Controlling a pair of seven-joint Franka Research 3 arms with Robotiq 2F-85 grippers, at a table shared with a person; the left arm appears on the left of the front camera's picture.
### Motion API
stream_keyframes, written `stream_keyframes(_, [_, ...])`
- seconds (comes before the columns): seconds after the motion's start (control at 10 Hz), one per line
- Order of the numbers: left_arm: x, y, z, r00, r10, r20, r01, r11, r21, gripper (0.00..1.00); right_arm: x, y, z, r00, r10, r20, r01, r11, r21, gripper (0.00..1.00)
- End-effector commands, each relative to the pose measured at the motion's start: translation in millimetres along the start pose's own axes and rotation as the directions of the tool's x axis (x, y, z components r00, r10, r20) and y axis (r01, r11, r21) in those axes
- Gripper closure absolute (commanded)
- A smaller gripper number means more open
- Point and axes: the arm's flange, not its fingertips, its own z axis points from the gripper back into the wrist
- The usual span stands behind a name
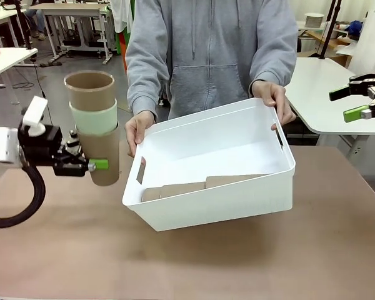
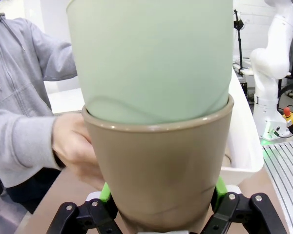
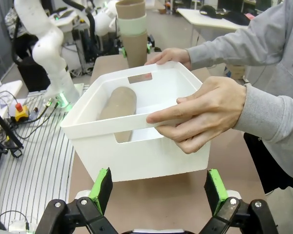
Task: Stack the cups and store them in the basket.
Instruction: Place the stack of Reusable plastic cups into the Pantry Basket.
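Over on the left, the left gripper (image 1: 95,165) is clamped on a 3-cup stack (image 1: 94,128), upright beside the basket (image 1: 237,200). Person's hands (image 1: 139,128) tip it toward the robot, probably for easier loading. Nested cups (image 3: 118,106) lie inside. Right gripper (image 1: 361,103) hangs wide open, far right.

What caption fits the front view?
Left fingers hold stacked tan and mint cups; person tilts white plastic basket.

Brown tabletop (image 1: 194,262), white tables (image 1: 325,87) behind, grey floor (image 1: 62,75), even light
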Motion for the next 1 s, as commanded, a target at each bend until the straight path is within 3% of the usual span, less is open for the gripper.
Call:
stream_keyframes(0.0, [59.6,-16.5,-15.1,0.996,0.043,-0.081,-0.042,0.999,0.003,0.15,3.4,0.5,0.4,1.0,-0.002,0.024,0.002,1.0,-0.003,0.0])
stream_keyframes(0.3, [133.3,-20.1,-44.4,0.967,0.089,-0.239,-0.083,0.996,0.035,0.15,3.4,0.5,0.4,1.0,-0.002,0.024,0.002,1.0,-0.003,0.0])
stream_keyframes(0.5, [174.1,-26.0,-76.7,0.913,0.066,-0.402,-0.039,0.996,0.075,0.15,3.4,0.5,0.4,1.0,-0.002,0.024,0.002,1.0,-0.003,0.0])
stream_keyframes(0.7, [185.7,-24.2,-114.3,0.844,0.043,-0.535,-0.002,0.997,0.076,0.15,3.4,0.5,0.4,1.0,-0.002,0.024,0.002,1.0,-0.003,0.0])
stream_keyframes(0.9, [175.0,-11.0,-151.2,0.778,0.036,-0.628,0.004,0.998,0.061,0.15,3.4,0.5,0.4,1.0,-0.002,0.024,0.002,1.0,-0.003,0.0])
